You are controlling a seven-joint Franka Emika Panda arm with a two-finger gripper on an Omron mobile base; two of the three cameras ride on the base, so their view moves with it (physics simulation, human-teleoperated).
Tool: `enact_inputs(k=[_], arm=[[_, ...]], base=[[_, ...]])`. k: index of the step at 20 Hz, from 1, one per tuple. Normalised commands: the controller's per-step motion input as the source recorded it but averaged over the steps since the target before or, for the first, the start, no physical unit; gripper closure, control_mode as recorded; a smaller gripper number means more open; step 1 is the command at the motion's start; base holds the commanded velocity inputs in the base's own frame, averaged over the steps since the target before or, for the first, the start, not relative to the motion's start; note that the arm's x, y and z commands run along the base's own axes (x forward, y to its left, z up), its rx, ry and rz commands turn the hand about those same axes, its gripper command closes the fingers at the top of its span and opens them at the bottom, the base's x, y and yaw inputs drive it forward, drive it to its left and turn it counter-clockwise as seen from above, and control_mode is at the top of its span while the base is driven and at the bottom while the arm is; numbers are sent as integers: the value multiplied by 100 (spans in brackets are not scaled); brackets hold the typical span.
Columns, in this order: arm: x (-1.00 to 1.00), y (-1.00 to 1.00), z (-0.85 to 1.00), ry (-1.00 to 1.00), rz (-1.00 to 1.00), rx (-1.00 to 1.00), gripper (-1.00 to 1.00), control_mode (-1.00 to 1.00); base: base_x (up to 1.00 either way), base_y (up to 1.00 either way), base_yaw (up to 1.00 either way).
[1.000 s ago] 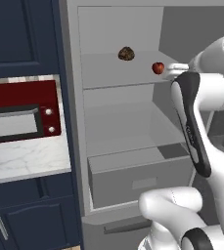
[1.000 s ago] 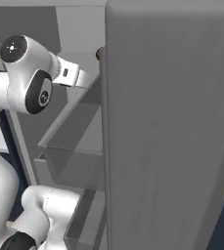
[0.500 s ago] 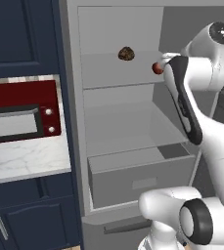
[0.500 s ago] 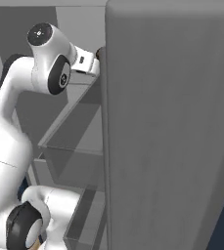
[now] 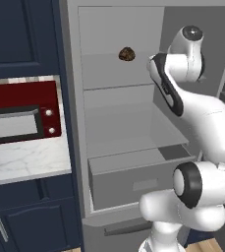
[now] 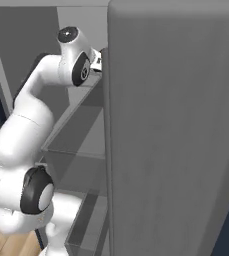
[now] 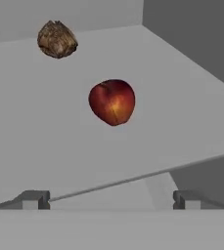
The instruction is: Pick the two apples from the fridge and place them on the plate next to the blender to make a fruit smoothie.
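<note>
Fridge [image 5: 128, 142] stands open, pale grey shelves and drawer beside a red microwave [image 5: 20, 115]. Claw [image 7: 111, 200] spread wide, empty. Red apple [image 7: 112, 102] sits mid-frame on the shelf, brown lump [image 7: 57, 39] upper left.

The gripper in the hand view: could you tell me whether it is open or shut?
Open: the gripper has fingertips set wide apart, nothing between them, the red apple ahead.
</note>
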Motion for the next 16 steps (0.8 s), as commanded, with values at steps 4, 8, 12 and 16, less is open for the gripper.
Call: enact_inputs(k=[4,8,12,16], arm=[[79,-21,-22,6,-1,0,-100,-100],[66,-15,-21,0,-2,0,-100,-100],[49,-20,-19,0,-2,0,-100,-100],[43,-1,-13,0,-2,0,-100,-100]], base=[[0,0,0],[0,0,0],[0,0,0],[0,0,0]])
